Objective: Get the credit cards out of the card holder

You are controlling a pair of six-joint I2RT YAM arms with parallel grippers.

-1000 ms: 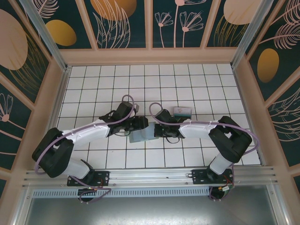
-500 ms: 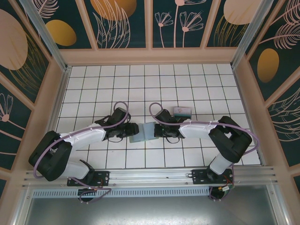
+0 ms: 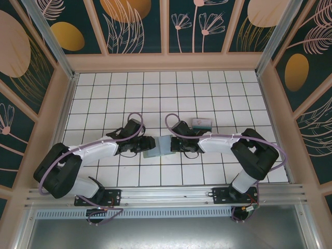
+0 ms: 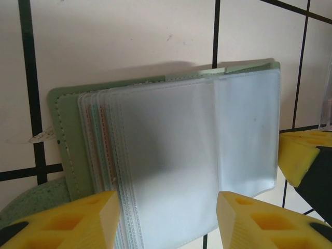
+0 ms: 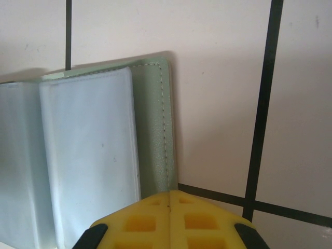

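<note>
Card holder [image 3: 160, 146] open between my two grippers, seemingly partly emptied.
My left gripper [image 4: 168, 223] half-wide over the clear sleeves [image 4: 207, 155], right gripper [image 5: 170, 220] closed, pinning its edge; credit cards [image 3: 202, 123] stacked nearby, more probably inside.

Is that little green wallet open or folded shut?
Open. The card holder lies spread on the tiles, its clear plastic sleeves fanned out and facing up.

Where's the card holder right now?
Top view, table centre: the card holder lies open between the left hand and right hand, the credit cards beyond it, rightward.
</note>
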